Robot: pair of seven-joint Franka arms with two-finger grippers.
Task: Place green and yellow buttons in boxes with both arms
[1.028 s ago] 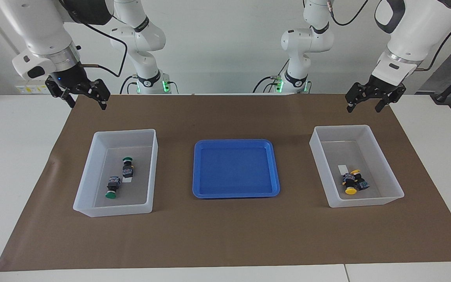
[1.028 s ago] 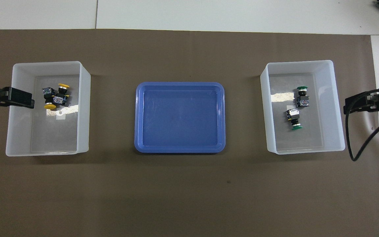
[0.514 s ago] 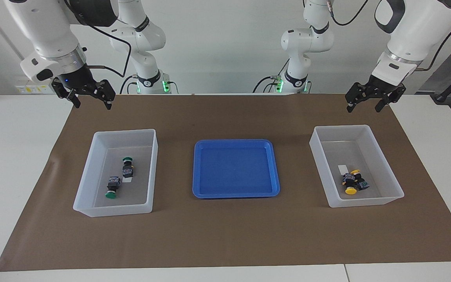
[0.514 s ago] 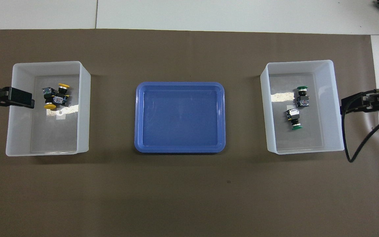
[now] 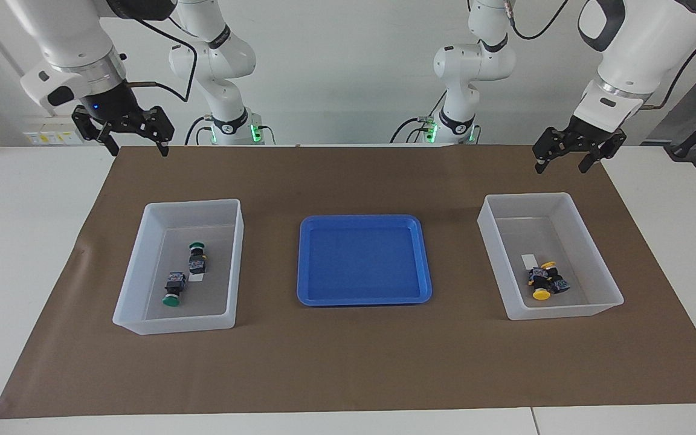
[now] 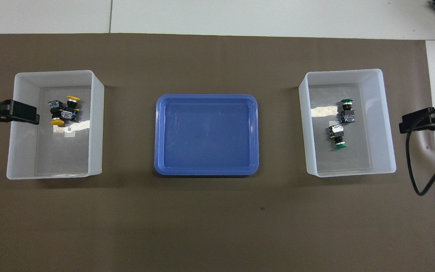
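Two green buttons [image 5: 197,257] [image 5: 173,290] lie on their sides in the box [image 5: 193,203] at the right arm's end, also seen as green buttons [image 6: 347,110] [image 6: 337,136] in that box [image 6: 344,71]. Two yellow buttons [image 5: 544,281] [image 6: 64,110] lie touching each other in the other box [image 5: 526,196] [image 6: 53,72], at the left arm's end. My right gripper [image 5: 135,148] [image 6: 421,121] hangs open and empty, high over the mat just outside the green-button box. My left gripper [image 5: 561,166] [image 6: 13,112] hangs open and empty over the outer wall of the yellow-button box.
A shallow blue tray [image 5: 363,219] [image 6: 206,96] lies between the two boxes on a brown mat [image 5: 348,362]. White table shows around the mat. A black cable [image 6: 414,170] loops down from the right arm.
The right gripper has risen a little and drawn slightly outward from the green-button box. The left arm and all the buttons have stayed still.
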